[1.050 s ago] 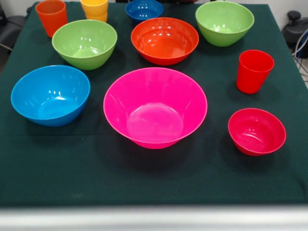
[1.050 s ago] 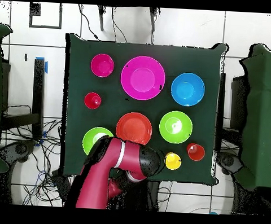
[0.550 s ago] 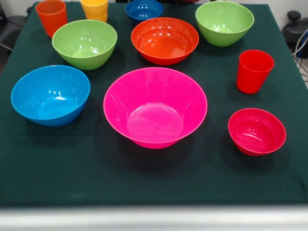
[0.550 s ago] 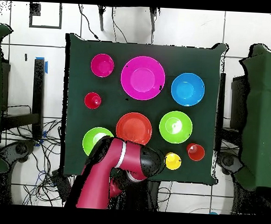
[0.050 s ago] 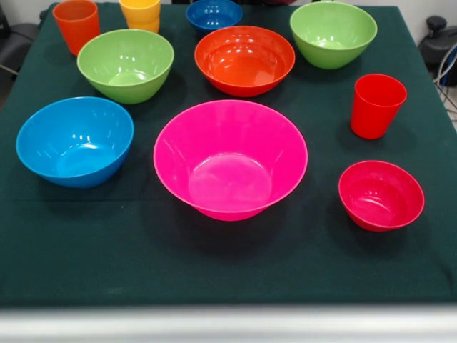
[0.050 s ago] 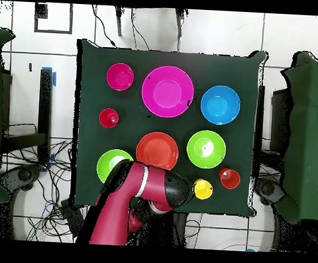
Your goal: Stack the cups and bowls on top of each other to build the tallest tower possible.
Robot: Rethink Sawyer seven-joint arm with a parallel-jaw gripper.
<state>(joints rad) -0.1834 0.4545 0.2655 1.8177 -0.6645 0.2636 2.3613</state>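
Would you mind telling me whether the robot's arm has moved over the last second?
Yes, slightly. In the overhead view the arm's dark elbow has crept toward the yellow cup, closing the gap, while every cup and bowl stays put.

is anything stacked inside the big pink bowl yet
No, in the front view the pink bowl stands empty, its bare inside showing, and every other bowl and cup sits apart on the green cloth.

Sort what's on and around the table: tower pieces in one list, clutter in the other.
Tower pieces: pink bowl, sky blue bowl, two lime green bowls, orange bowl, dark blue bowl, small red bowl, red cup, orange cup, yellow cup.

Clutter: floor cables, blue tape.
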